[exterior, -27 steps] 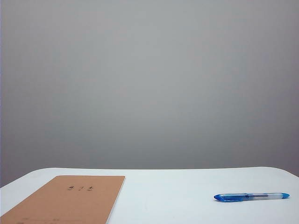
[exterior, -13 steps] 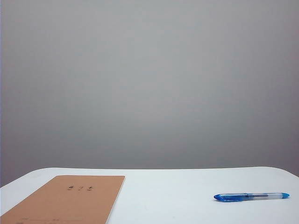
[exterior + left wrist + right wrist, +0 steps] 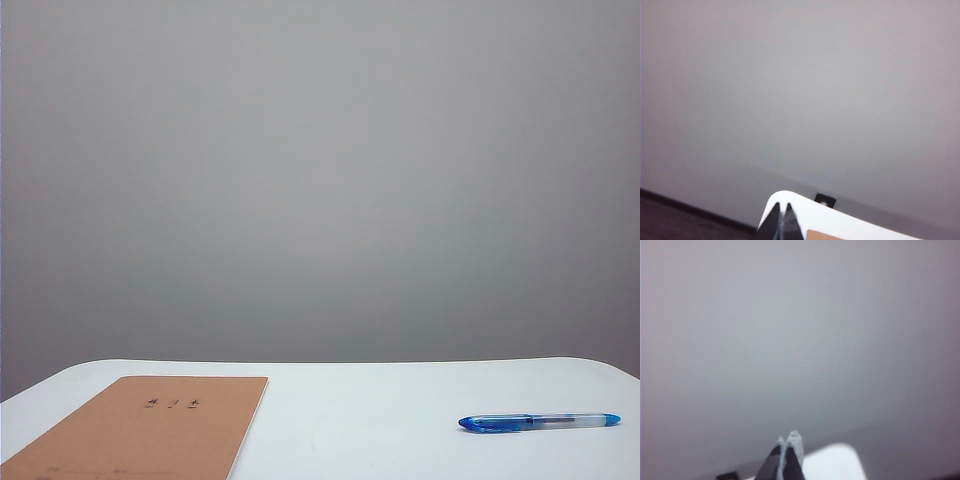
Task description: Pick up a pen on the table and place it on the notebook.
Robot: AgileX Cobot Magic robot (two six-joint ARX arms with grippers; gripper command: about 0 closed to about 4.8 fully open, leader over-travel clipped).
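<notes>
I'm looking at the pen [image 3: 539,422] lying flat on the white tabletop [image 3: 360,420], well apart from the kraft notebook [image 3: 150,430] over on the left. Both arms are sitting outside the exterior view. The left gripper [image 3: 781,220] is showing its jaws pressed together near a tabletop corner; the right gripper [image 3: 788,452] is pinched closed too, holding nothing. I'm judging that pen light, stiff, and slick, likely rolling if nudged, so I'm planning a mid-barrel pinch across its clear section.
</notes>
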